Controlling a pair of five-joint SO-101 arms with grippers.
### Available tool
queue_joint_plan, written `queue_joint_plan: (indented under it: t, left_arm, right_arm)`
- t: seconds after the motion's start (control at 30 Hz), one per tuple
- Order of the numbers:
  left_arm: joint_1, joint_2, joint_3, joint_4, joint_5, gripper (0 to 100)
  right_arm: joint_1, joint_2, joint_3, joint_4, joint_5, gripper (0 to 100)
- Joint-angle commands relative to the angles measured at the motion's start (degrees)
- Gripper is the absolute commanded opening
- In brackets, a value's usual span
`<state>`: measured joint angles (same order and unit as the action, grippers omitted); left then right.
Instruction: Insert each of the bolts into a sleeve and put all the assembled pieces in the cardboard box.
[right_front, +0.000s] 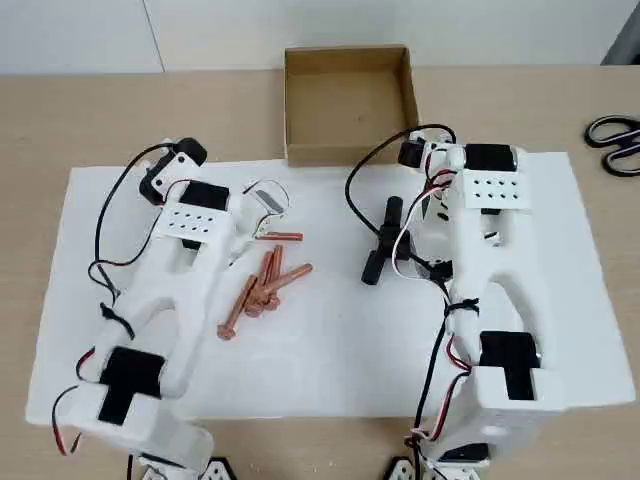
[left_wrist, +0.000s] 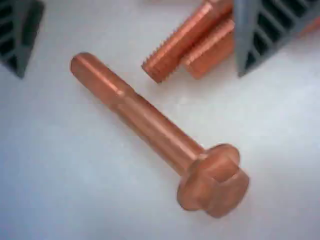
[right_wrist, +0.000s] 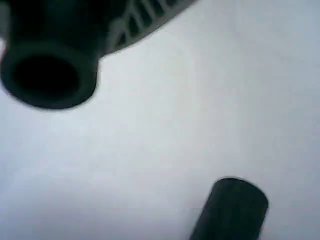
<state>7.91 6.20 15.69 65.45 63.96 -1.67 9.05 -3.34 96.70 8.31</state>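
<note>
Left wrist view puts one copper bolt (left_wrist: 150, 125) flat on the white sheet (left_wrist: 75, 200) between the two spread fingers (left_wrist: 270, 30) of the left pincer (left_wrist: 130, 75). The jaws stand wide apart, one on each side of the shank, and touch nothing. From the high view this bolt lies apart from the pile of bolts (right_front: 265, 285). It sits just on the arm's side of the pincer, and its long axis runs across the bench, roughly parallel to the near wall of the cardboard box (right_front: 345, 154). The fingers face the shank aslant, which I judge not to be the right way round for closing on it. The threaded ends of two pile bolts (left_wrist: 190, 45) lie close by one finger, so the closing jaw might nudge them.

Over on the other side, the right pincer (right_front: 408, 240) looks to be pinching a black sleeve (right_wrist: 47, 75) with its open bore turned towards the wrist camera. A second sleeve (right_wrist: 232, 207) lies loose on the sheet nearby. The left arm is plainly the nearer one to the bolts. The box, beyond both arms, has no assembled piece that I can see.
</note>
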Motion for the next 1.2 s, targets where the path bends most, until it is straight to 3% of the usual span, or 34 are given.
queue_joint_plan:
  t: [0.0, 0.33, 0.8, 1.17]
  left_arm:
    - [-0.35, 1.05, -0.48, -2.73, 0.62, 26]
    - [-0.44, 6.42, -0.57, -7.21, 1.85, 25]
    - [-0.44, 6.95, -0.57, -9.76, 2.37, 1]
    - [-0.26, 6.95, -1.54, -9.58, 2.46, 1]
  right_arm:
    - [0.13, -0.84, -2.81, 1.01, 0.0, 0.2]
    - [0.13, -0.84, -2.81, 1.01, 0.0, 0.2]
    - [0.13, -0.75, -2.2, 1.01, 0.0, 0.3]
    - [0.13, -0.75, -0.79, 0.84, 0.09, 0.3]
